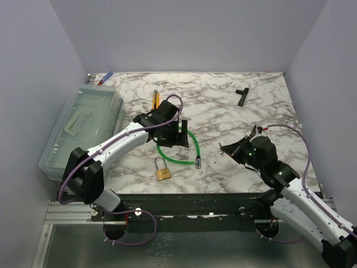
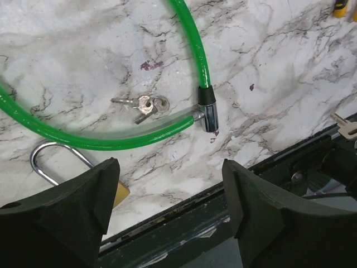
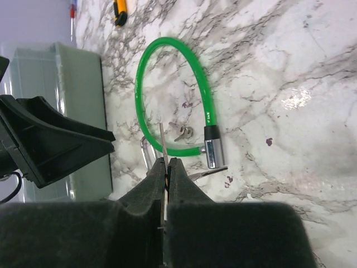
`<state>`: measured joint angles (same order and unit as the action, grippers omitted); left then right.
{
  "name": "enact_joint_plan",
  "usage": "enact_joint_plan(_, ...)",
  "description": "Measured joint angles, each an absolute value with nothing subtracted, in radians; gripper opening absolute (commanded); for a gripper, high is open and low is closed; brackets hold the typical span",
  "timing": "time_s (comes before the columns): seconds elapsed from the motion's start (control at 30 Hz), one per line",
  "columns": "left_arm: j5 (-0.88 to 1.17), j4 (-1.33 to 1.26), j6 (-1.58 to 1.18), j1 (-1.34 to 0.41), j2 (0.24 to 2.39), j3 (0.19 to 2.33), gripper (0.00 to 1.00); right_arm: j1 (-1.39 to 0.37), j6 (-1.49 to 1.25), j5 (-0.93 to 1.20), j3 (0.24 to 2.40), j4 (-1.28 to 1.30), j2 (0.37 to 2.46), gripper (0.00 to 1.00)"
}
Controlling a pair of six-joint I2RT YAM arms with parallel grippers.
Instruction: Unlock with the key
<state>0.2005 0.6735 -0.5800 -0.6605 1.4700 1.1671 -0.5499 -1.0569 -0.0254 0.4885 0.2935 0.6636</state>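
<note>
My right gripper (image 3: pixel 169 163) is shut on the key (image 3: pixel 164 142), a thin silvery blade seen edge-on past the fingertips. A second small blade (image 3: pixel 207 173) juts out sideways beside them. The small brass padlock (image 1: pixel 163 171) lies on the marble near the front edge, just outside the green cable loop (image 1: pixel 184 159). Its shackle (image 2: pixel 51 161) shows in the left wrist view. My left gripper (image 2: pixel 170 184) hangs open over the loop with nothing between its fingers. In the top view it (image 1: pixel 181 137) is above the loop, and the right gripper (image 1: pixel 228 148) is off to the right.
Two small keys (image 2: pixel 144 106) lie on the table inside the loop, beside the cable's metal end (image 2: pixel 209 115). A black T-shaped tool (image 1: pixel 242 96) lies at the back right. A yellow tool (image 1: pixel 155 99) lies behind the left arm. A clear lidded bin (image 1: pixel 83 125) fills the left side.
</note>
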Motion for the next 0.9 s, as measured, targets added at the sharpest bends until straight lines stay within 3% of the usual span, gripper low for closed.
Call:
enact_joint_plan(0.17,0.16,0.679,-0.59,-0.72,1.575,1.242,0.69,-0.55,-1.084,-0.074,0.488,0.362,0.62,0.0)
enact_joint_plan(0.9,-0.038,0.675,-0.699,-0.884,1.896,1.402,0.57,-0.55,-1.146,-0.202,0.491,0.562,0.519,0.0)
